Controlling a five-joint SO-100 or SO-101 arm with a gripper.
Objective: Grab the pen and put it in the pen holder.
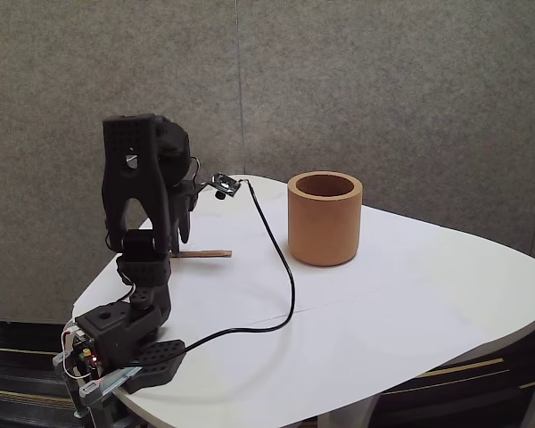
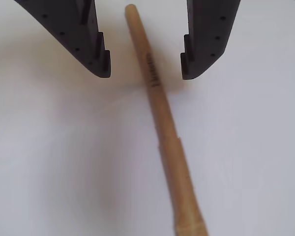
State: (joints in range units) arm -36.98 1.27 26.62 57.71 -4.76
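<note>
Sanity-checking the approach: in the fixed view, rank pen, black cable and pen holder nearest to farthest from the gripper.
1. Pen: on the table right at the gripper.
2. Black cable: draped just right of the pen.
3. Pen holder: upright, farther right.

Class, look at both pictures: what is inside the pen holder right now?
Inside the pen holder, the fixed view shows only its darker brown inner wall near the rim; its bottom is hidden by the front wall. The pen lies on the table, between the open hand's fingers.

In the fixed view, the pen [image 1: 202, 254] lies on the table [image 1: 410, 303], left of the pen holder [image 1: 325, 219].
</note>
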